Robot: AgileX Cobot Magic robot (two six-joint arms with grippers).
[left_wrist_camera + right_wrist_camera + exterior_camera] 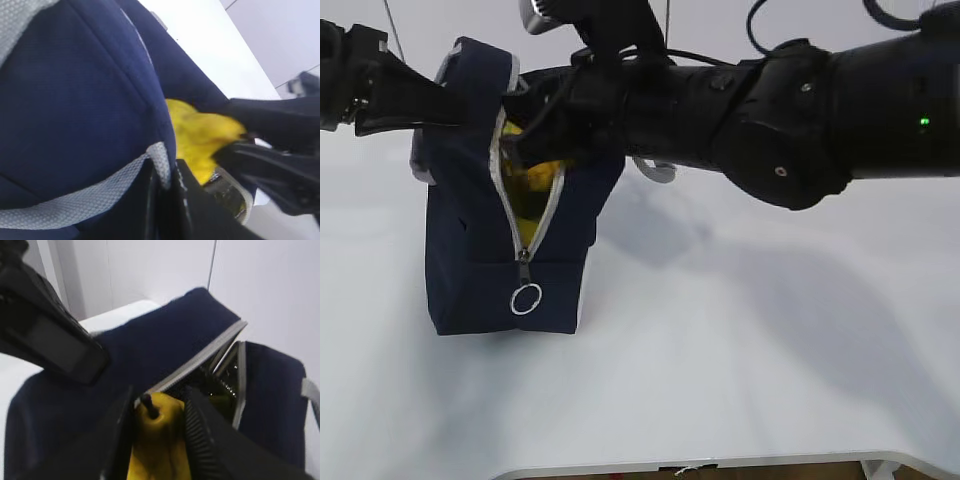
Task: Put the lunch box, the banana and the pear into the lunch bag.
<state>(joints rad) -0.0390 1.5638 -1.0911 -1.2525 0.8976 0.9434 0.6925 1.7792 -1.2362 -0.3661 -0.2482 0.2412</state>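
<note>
The right claw (157, 432) grips a smooth yellow pear (159, 440) inside the boxy navy fabric lunch bag (470, 260). The left claw (165, 200) is pinched on the bag's grey-edged flap.

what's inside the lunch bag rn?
Inside the lunch bag: yellow fruit, the pear between the right tool fingers at the opening. Fabric covers the bottom, so other contents can't be confirmed.

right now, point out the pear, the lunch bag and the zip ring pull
pear (159, 432): right wrist view, yellow body under the stem.
lunch bag (470, 275): exterior view, navy front panel.
zip ring pull (526, 299): exterior view, on the ring's rim.
</note>
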